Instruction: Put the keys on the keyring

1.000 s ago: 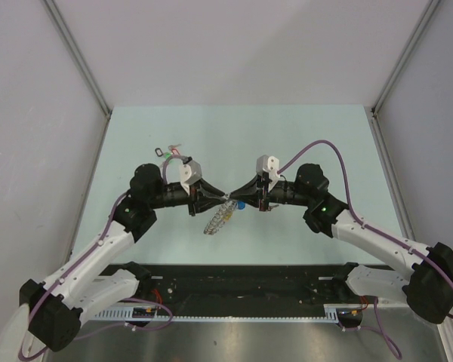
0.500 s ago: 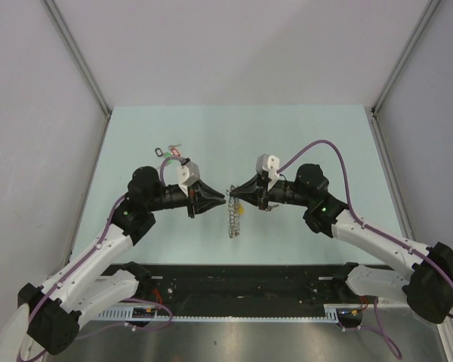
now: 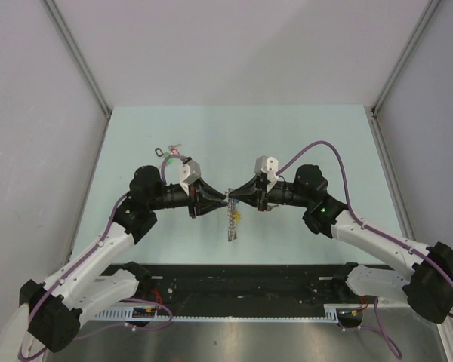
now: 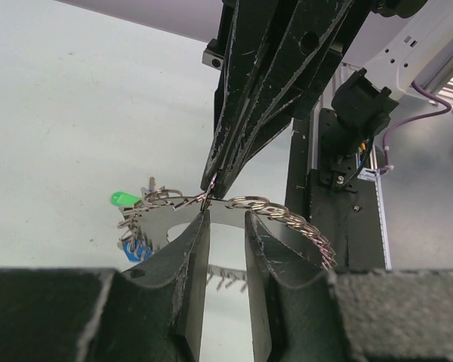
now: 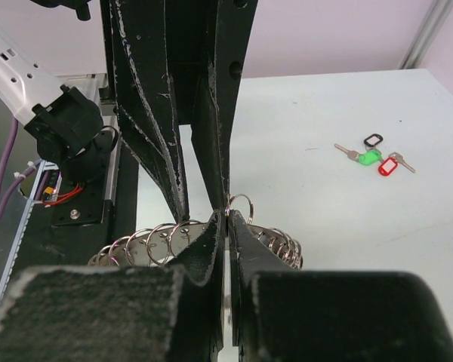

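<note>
Your left claw [image 3: 223, 197] has come back in, narrowly parted, beside the keyring [image 3: 231, 222]. Your right claw [image 3: 235, 197] pinches that ring, now hanging toward 6 o'clock, keys [image 4: 121, 198] at its 3 o'clock, so threading can resume.

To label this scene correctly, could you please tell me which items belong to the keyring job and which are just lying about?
Job:
keyring
blue-tagged key
green-tagged key

Lying about:
bunch of keys tagged black, green and red
</note>
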Controlling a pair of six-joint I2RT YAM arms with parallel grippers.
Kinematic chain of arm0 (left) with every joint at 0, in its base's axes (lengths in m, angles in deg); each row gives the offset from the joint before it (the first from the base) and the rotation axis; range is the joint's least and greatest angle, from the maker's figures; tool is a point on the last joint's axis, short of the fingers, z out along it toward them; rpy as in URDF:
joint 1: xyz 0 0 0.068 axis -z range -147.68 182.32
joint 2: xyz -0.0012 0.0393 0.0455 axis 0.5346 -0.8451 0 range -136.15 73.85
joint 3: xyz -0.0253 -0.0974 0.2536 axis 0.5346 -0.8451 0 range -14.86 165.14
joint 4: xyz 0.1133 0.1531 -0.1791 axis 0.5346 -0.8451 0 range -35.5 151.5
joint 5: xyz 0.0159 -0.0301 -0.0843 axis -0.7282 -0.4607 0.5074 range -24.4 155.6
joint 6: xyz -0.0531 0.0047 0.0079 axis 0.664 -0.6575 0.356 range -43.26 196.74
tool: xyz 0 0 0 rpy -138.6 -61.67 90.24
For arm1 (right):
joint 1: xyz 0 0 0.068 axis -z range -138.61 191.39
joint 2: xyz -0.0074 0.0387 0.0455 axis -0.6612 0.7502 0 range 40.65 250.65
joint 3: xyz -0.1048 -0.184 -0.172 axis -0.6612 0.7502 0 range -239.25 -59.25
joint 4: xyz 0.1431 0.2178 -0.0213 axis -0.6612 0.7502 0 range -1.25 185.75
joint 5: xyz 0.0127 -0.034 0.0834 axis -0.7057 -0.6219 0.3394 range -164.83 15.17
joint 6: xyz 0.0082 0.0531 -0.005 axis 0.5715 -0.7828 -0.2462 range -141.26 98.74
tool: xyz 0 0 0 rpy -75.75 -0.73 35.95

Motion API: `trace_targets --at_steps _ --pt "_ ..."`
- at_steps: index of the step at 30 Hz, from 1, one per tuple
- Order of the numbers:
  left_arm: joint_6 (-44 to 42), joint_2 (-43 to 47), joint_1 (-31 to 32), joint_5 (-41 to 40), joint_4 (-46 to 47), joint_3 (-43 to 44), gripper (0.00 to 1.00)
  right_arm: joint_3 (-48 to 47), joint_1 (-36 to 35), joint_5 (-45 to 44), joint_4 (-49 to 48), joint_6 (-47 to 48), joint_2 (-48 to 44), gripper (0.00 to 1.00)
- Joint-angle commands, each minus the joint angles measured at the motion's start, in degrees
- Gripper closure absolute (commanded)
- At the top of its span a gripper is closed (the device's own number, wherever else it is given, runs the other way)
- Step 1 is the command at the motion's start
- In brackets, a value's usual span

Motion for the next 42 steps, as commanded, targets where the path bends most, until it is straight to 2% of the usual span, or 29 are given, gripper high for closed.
trace_targets --at_steps 1,15,25,35,42 --pt "1.8 0.3 0.2 0.6 3.4 -0.1 0.69 -0.5 -0.6 2.0 -3.9 1.0 -1.0 1.0" --pt "5.6 2.4 -0.4 2.8 9.6 -2.3 0.69 -0.5 -0.5 5.9 -2.4 2.1 -0.7 1.0" --pt "5.5 3.9 -1.1 7.6 12.9 -3.3 0.65 -0.5 -0.4 7.8 -0.9 2.7 -1.7 1.0" --pt "5.2 3.7 -1.3 6.8 15.6 -3.9 0.59 -0.5 -0.3 8.6 -0.2 3.7 -1.7 1.0" --pt "3.2 3.9 -1.4 3.1 12.4 -3.6 0.57 -0.5 -0.1 7.7 -0.9 2.9 -2.1 1.0"
